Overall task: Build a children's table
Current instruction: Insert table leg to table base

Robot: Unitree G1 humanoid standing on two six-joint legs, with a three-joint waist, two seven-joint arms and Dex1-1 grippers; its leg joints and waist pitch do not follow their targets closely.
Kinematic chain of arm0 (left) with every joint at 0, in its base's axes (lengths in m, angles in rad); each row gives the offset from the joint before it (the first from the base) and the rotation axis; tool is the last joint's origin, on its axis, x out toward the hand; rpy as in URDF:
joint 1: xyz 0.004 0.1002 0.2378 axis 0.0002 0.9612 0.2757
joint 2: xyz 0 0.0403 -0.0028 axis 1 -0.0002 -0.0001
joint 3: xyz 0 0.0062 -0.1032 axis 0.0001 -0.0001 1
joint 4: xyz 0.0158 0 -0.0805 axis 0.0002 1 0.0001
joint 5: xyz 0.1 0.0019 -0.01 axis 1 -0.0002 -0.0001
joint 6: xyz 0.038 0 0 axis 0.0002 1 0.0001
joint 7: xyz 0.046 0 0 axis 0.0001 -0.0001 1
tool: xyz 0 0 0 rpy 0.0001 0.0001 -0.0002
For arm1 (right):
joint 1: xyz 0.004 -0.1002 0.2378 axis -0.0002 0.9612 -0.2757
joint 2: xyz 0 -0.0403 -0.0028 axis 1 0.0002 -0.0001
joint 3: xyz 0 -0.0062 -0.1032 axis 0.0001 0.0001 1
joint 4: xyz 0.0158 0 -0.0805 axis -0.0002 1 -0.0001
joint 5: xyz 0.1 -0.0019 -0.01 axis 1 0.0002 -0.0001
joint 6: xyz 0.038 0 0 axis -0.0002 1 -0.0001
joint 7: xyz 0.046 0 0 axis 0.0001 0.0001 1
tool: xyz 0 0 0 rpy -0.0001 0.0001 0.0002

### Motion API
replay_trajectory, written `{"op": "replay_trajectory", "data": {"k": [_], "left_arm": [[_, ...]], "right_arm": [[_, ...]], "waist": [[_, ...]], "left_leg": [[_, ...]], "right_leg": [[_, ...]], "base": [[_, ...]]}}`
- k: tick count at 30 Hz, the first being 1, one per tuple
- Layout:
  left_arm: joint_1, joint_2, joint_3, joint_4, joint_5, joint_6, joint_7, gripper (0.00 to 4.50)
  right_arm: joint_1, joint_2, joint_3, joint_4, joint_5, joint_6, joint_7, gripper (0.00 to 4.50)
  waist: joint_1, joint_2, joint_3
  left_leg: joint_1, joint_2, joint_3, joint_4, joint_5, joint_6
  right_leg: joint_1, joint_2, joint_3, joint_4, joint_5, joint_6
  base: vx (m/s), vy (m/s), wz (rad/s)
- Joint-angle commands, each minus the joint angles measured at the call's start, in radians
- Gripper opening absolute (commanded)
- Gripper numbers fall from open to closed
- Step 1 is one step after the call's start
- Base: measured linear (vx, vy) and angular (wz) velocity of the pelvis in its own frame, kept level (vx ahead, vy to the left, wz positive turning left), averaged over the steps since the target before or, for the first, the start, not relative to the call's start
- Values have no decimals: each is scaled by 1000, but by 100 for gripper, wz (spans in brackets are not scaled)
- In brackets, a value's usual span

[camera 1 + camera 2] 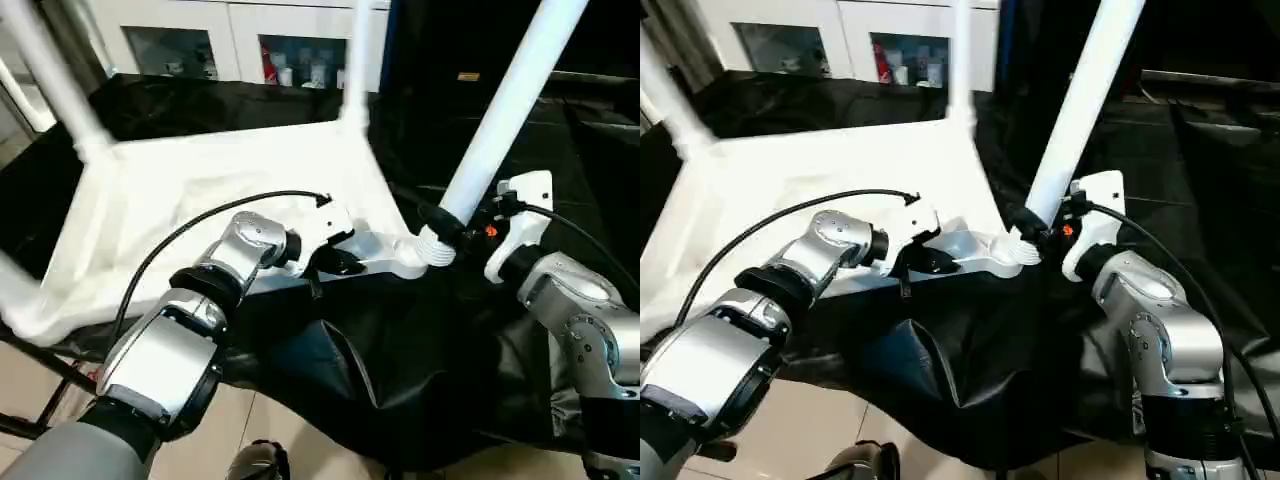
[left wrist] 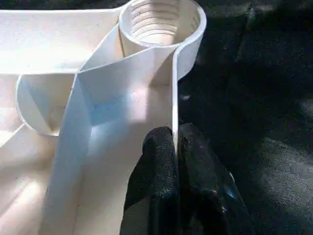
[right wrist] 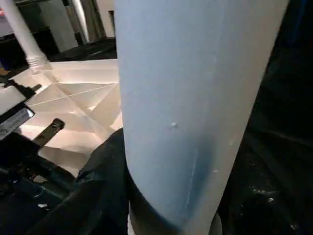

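An upturned tabletop [image 1: 200, 190] lies on a black cloth [image 1: 400, 350]. The left gripper [image 2: 175, 161] pinches its near rim. The right gripper [image 1: 440, 222] clasps a leg [image 1: 500, 120] tilted at the corner socket [image 2: 161, 22].

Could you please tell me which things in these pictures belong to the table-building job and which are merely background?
Part of the job:
- upturned white tabletop, its rim pinched by the left gripper
- leg held by the right gripper at the near corner socket
- far leg, already standing in its socket

Just background:
- black cloth
- white cabinet
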Motion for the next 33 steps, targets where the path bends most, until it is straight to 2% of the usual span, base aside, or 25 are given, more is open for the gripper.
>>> {"op": "replay_trajectory", "data": {"k": [1, 3, 4, 5, 6, 8, 9, 10, 14, 16, 19, 20, 23, 24, 25, 27, 33], "left_arm": [[51, 29, 9, -75, -19, 32, -71, 0], [70, 37, 9, -114, -29, 42, -89, 0], [117, 56, 6, -203, -44, 50, -111, 0], [135, 62, 5, -239, -49, 58, -119, 0], [142, 64, 4, -253, -52, 62, -120, 0], [209, 83, 0, -374, -69, 96, -135, 0], [210, 83, 0, -375, -70, 96, -135, 0], [238, 95, -2, -419, -61, 104, -137, 0], [284, 113, 5, -498, -58, 142, -126, 0], [308, 125, 7, -548, -61, 180, -129, 0], [318, 136, 6, -571, -54, 197, -125, 0], [318, 136, 6, -571, -54, 197, -125, 0], [331, 145, 9, -617, -57, 230, -123, 0], [331, 146, 9, -619, -57, 232, -122, 0], [331, 147, 10, -627, -58, 238, -122, 0], [335, 151, 13, -652, -59, 259, -117, 0], [342, 157, 18, -686, -62, 289, -114, 0]], "right_arm": [[-7, -40, 19, -39, 32, 34, 64, 190], [-3, -53, 29, -46, 36, 40, 85, 190], [-4, -61, 33, -46, 43, 48, 103, 190], [-5, -63, 35, -43, 43, 49, 107, 189], [-7, -63, 36, -40, 42, 48, 107, 189], [-20, -59, 55, 0, 20, 34, 117, 189], [-20, -59, 56, 1, 19, 34, 117, 189], [-28, -56, 73, 24, 9, 30, 129, 189], [-34, -48, 114, 58, 2, 40, 152, 189], [-41, -44, 144, 80, -11, 45, 166, 189], [-60, -35, 167, 106, -21, 44, 178, 189], [-60, -35, 167, 106, -21, 44, 178, 189], [-86, -28, 194, 136, -43, 26, 194, 189], [-89, -27, 197, 138, -45, 24, 195, 189], [-93, -26, 203, 144, -52, 17, 196, 189], [-105, -27, 220, 165, -70, -1, 200, 189], [-124, -21, 225, 204, -82, -15, 212, 189]], "waist": [[2, -17, -100], [1, -13, -101], [1, -15, -100], [-1, -20, -98], [-2, -18, -98], [-4, -21, -94], [-5, -20, -95], [-9, -23, -91], [-17, -25, -86], [-18, -20, -87], [-23, -21, -86], [-24, -24, -84], [-25, -22, -86], [-25, -29, -87], [-27, -25, -85], [-31, -31, -83], [-42, -32, -80]], "left_leg": [[32, 17, -7, -65, -263, 32], [32, 20, -7, -65, -258, 38], [33, 23, -8, -66, -267, 38], [32, 23, -7, -66, -266, 39], [33, 22, -6, -67, -269, 39], [34, 23, -5, -68, -283, 32], [34, 25, -6, -69, -287, 28], [34, 23, -7, -71, -301, 20], [33, 22, -6, -74, -321, 10], [33, 23, -9, -76, -315, 8], [33, 22, -7, -77, -313, 7], [32, 22, -7, -78, -314, 8], [33, 22, -6, -77, -299, 10], [31, 21, -6, -77, -284, 14], [31, 21, -4, -78, -280, 17], [31, 20, -3, -79, -292, 15], [32, 21, -7, -84, -327, 4]], "right_leg": [[62, -50, 29, -78, -191, -250], [59, -49, 31, -75, -175, -260], [58, -51, 31, -74, -182, -262], [57, -52, 30, -73, -194, -261], [54, -50, 30, -76, -206, -258], [50, -51, 32, -80, -246, -247], [52, -53, 32, -77, -251, -246], [49, -52, 31, -80, -289, -231], [43, -51, 33, -88, -338, -203], [43, -51, 33, -85, -330, -196], [40, -48, 34, -85, -318, -199], [39, -47, 34, -86, -318, -199], [40, -47, 34, -84, -290, -204], [42, -48, 34, -81, -280, -207], [40, -47, 35, -83, -281, -204], [41, -47, 35, -85, -297, -201], [40, -48, 34, -90, -336, -191]], "base": [[0, 0, 0], [0, 0, 0], [0, 0, 0], [0, 0, 0], [0, 0, 0], [0, 0, 0], [0, 0, 0], [0, 0, 0], [0, 0, 0], [0, 0, 0], [0, 0, 0], [0, 0, 0], [0, 0, 0], [0, 0, 0], [0, 0, 0], [0, 0, 0], [0, 0, 0]]}}
